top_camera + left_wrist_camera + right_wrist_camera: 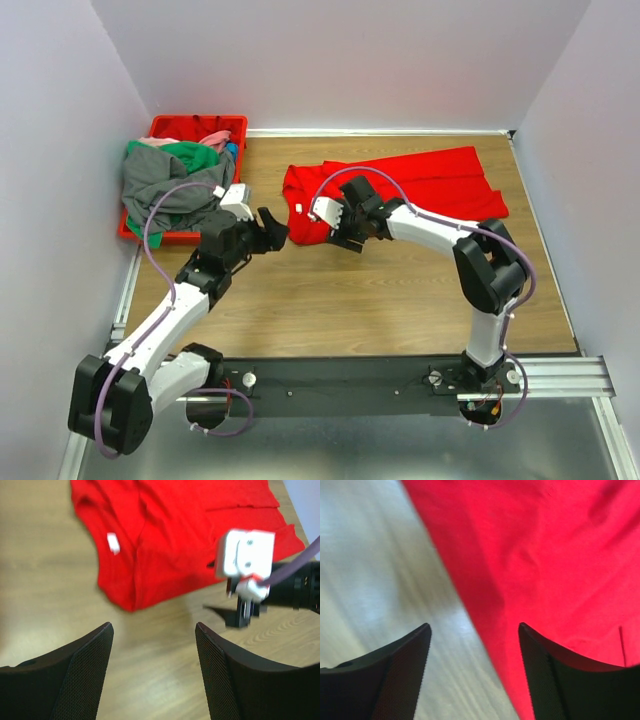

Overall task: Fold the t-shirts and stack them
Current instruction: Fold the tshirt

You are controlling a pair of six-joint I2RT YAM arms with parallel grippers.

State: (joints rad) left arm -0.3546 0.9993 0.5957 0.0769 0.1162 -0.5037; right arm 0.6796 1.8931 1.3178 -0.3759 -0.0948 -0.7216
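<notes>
At the far left a red crate (pixel 165 125) sits against the wall, heaped with the waiting t-shirts: a grey one (pixel 170 190) spills over its near rim, with a green one (pixel 190 155) and a pink one (pixel 212 137) behind. They are probably parked there so the table (pixel 350 300) has room for one shirt at a time.

Just right of the pile, the left gripper (pixel 272 232) hovers well above bare wood. Its jaws are wide apart and hold nothing, and it is aimed at the collar end of the red t-shirt (pixel 420 180). That shirt lies spread on the table, lightly creased, with its white neck label (pixel 297 207) facing up.

Further right, the right gripper (pixel 474 626) hangs over the shirt's near edge with its jaws parted. The cloth's border runs beneath the gap, and nothing is pinched.

Both claws seem posed to take that near edge for a fold. They are close together, so crowding is the likely hindrance. The grey overhang also lies right beside the left wrist.
</notes>
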